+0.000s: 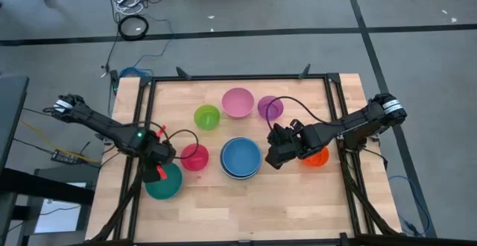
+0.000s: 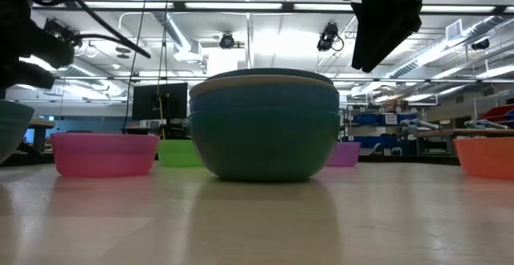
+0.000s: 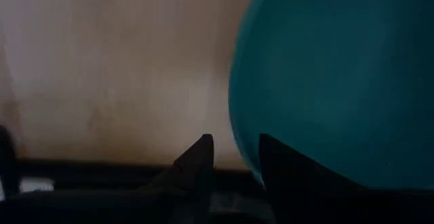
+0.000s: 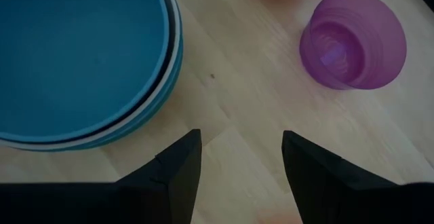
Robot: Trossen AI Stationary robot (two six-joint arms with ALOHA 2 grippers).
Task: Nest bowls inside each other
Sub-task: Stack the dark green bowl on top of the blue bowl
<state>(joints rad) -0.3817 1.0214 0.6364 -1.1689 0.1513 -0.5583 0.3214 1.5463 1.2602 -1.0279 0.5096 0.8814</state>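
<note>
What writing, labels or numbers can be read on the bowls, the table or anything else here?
None can be read.
The bowls, such as the blue stack and the purple bowl, carry no print.
The shelves in the room behind may hold labels, but they are too small to tell.

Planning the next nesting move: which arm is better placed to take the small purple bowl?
Right, probably. The right gripper hangs open just beside the purple bowl and the blue stack. The left gripper is across the table, over the teal bowl.
</note>
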